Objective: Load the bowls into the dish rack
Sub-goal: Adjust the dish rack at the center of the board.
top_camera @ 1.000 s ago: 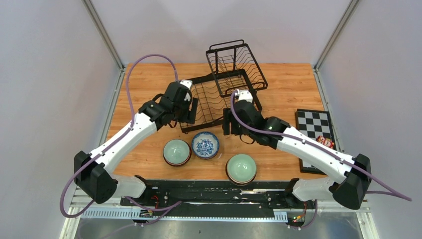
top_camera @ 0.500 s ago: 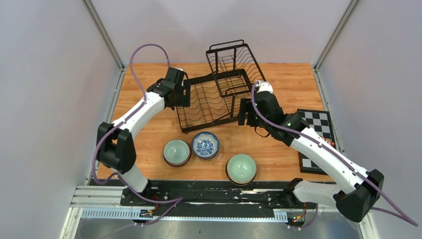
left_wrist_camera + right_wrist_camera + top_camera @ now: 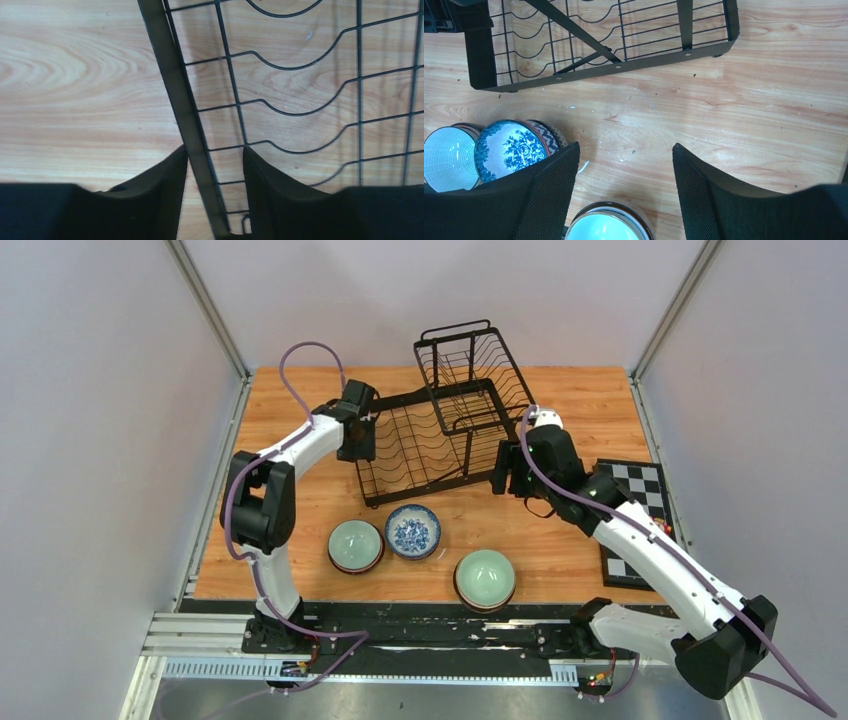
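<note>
The black wire dish rack [image 3: 420,445] stands at the table's back middle, its basket tier [image 3: 470,365] tipped up behind. Three bowls sit in front of it: a celadon one [image 3: 355,545], a blue-and-white one [image 3: 413,531] and a second celadon one [image 3: 485,578]. My left gripper [image 3: 360,437] is at the rack's left edge, open, its fingers straddling the rack's side bar [image 3: 170,70]; the left finger [image 3: 170,175] touches the bar and the right one stands apart. My right gripper [image 3: 625,145] hovers open and empty over bare wood beside the rack's right front corner [image 3: 724,30], behind the blue-and-white bowl [image 3: 509,150] and a celadon bowl [image 3: 606,227].
A black-and-white checkered board [image 3: 630,495] lies at the right edge with a small red item [image 3: 655,525] on it. Grey walls close in the table on three sides. The arms' base rail [image 3: 430,625] runs along the near edge.
My left gripper slid back and left along the rack to its left edge and narrowed around the side bar. My right gripper moved right, off the rack's front. The bowls stayed put.
</note>
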